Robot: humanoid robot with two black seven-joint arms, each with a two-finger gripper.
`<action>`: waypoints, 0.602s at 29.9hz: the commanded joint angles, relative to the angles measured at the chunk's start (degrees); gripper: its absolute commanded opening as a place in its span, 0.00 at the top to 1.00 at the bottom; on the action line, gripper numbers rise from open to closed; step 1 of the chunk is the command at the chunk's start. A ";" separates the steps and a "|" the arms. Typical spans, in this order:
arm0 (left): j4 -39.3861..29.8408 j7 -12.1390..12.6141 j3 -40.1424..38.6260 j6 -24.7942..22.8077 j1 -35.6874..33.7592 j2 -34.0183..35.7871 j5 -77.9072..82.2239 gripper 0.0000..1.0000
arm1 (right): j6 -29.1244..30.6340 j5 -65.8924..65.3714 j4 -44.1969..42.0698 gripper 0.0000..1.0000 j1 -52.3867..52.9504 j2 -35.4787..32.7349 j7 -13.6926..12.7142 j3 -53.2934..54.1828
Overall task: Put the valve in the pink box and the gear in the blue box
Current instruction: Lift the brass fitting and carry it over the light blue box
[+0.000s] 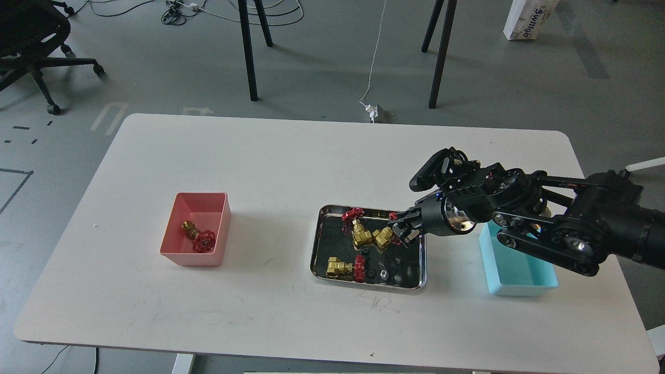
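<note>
One valve (200, 238) lies in the pink box (179, 257) at the left. Three more valves (358, 229) (385, 237) (343, 266) lie in the steel tray (316, 249) at the table's middle. Tiny black gears (371, 271) (365, 251) lie on the tray's dark floor among them. The blue box (519, 272) stands right of the tray and looks empty where it shows. My right gripper (404, 229) hovers over the tray's right half, close to the rightmost valve. Its fingers are small and dark, and anything between them is hidden. My left gripper is out of view.
My right arm (545, 228) reaches in from the right over the blue box's far end. Beyond the table stand black stand legs (249, 52), an office chair (31, 47) and floor cables. The table's front edge runs close below the tray.
</note>
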 commanded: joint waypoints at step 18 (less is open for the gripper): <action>-0.01 -0.25 0.89 0.24 -0.04 -0.28 -0.20 0.14 | -0.01 4.75 5.42 0.87 -12.57 -24.48 0.91 5.31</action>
